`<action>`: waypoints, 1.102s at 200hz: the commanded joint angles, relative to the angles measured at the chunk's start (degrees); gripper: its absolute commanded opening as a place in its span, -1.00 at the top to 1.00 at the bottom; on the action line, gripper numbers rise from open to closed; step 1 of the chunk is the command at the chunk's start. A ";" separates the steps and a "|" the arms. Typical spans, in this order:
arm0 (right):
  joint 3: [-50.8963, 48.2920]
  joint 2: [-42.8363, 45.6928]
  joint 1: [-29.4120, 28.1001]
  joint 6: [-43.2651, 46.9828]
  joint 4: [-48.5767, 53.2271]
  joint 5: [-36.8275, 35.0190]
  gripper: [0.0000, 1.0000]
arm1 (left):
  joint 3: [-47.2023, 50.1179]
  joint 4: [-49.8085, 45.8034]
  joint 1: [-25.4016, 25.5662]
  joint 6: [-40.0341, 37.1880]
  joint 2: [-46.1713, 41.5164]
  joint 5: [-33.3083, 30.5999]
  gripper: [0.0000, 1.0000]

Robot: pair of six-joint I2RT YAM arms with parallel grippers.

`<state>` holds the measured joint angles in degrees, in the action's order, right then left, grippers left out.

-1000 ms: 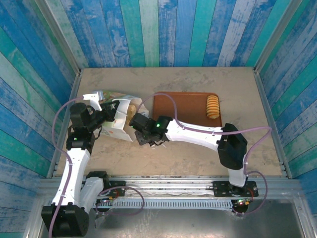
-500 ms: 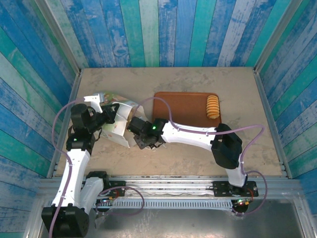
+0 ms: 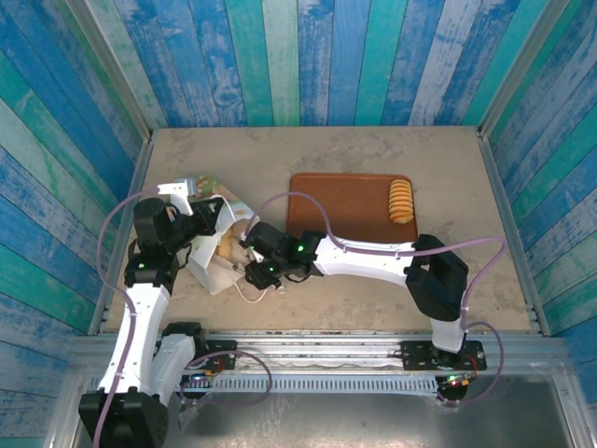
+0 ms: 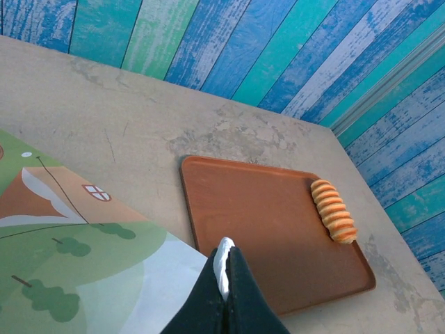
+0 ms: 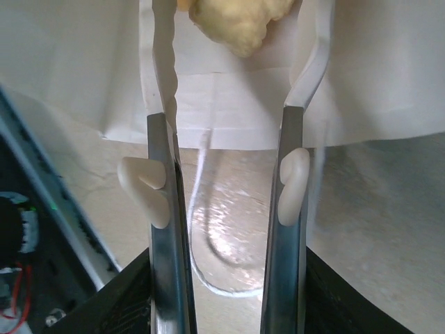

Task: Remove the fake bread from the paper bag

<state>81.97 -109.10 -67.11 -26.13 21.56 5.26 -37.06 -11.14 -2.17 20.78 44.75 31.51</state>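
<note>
1. Fake bread (image 5: 240, 24) is showing as a pale golden lump just inside the mouth of the paper bag (image 3: 213, 266), which is lying on its side at the left of the bench (image 3: 373, 280).
2. The right end effector (image 5: 238, 69) is reaching into that mouth with its fingers spread. The lump is sitting between the fingertips, with a gap showing on either side of it.
3. The left end effector (image 4: 226, 282) is pressing its fingers together, pinching a white strip at the bag's edge. In the left wrist view the bag's green-and-orange printed side is spreading out to the left of the fingers.
4. A white loop handle (image 5: 201, 160) is trailing on the bench beneath the right fingers.
5. A ridged striped roll (image 3: 402, 201) is lying at the right end of the flat brown tray (image 4: 257, 229), well apart from the bag. The tray is sitting on the bench to the right of the bag.
</note>
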 commanded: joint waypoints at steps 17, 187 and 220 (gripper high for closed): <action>-0.59 1.70 -0.31 -0.69 -6.10 5.35 0.02 | 0.58 0.58 -0.29 -0.90 -0.87 -0.83 1.00; -7.80 0.24 5.51 -19.44 -18.92 12.93 0.26 | 0.59 0.15 -0.37 -1.07 -1.20 -1.01 0.99; -4.32 4.66 3.91 -13.04 -6.05 0.57 0.28 | 0.50 0.15 -0.35 -1.04 -1.09 -1.10 0.99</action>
<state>73.87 -110.06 -61.80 -44.75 5.98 16.12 -36.99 -11.27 -2.20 20.78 44.69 30.89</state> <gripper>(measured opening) 0.368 0.046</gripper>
